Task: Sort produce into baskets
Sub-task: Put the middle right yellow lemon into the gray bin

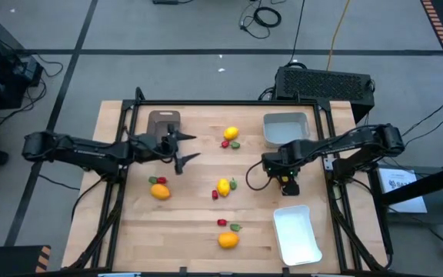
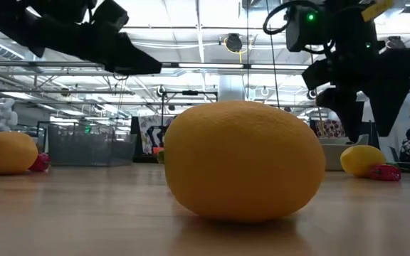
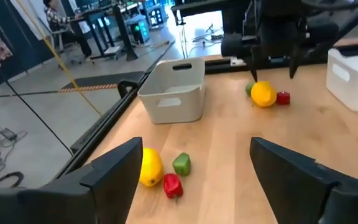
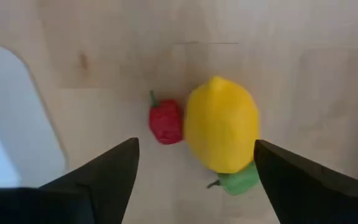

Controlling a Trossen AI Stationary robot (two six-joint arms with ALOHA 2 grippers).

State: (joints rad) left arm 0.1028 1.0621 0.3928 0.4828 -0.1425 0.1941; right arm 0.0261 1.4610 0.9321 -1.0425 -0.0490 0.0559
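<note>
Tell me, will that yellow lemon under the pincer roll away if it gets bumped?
Probably. The yellow lemon is rounded with a smooth skin, so a nudge could roll it or make it slip from the open right pincer. It touches a red piece and a green piece, which might move too.

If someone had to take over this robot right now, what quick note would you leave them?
Left gripper: open, empty, beside the brown-grey basket.
Right gripper: open, empty; its wrist view looks down on a yellow lemon with a red piece and a green piece.
Produce: four clusters lie on the table, each a citrus with small red and green pieces, for example the orange citrus at the front.
Baskets: grey-blue basket and white basket on the right, both looking empty.
Done: nothing sorted, as far as can be seen.
Left: everything.
</note>
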